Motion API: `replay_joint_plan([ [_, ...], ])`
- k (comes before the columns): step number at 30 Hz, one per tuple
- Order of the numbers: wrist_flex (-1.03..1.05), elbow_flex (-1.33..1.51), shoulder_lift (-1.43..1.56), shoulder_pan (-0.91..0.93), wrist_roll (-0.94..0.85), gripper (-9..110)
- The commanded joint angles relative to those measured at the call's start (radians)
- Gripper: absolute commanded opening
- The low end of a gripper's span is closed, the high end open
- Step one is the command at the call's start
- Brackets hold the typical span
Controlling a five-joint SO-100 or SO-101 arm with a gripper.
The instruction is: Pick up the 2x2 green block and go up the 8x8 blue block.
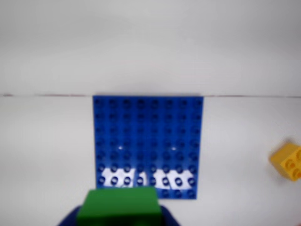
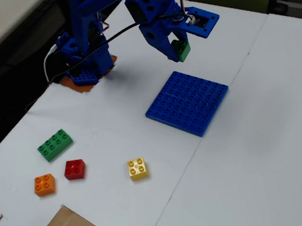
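Blue pincer (image 2: 178, 52) is clamped on the 2x2 green block (image 2: 182, 50), jaws narrowed to its width, holding it in the air just beyond the 8x8 blue block (image 2: 188, 103) lying on the white bench (image 2: 268, 147).

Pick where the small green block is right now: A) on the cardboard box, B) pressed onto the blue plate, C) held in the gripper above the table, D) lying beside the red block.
C: the gripper is shut on the green block, in the air near the blue plate.

Yellow brick (image 1: 288, 161) cropped at edge
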Motion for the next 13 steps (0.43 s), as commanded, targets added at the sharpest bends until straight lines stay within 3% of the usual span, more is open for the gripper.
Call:
replay_joint_plan([
  [1, -0.020, 0.000, 0.032, -0.006, 0.006, 4],
  [13, -0.031, 0.011, 0.040, -0.008, 0.011, 4],
])
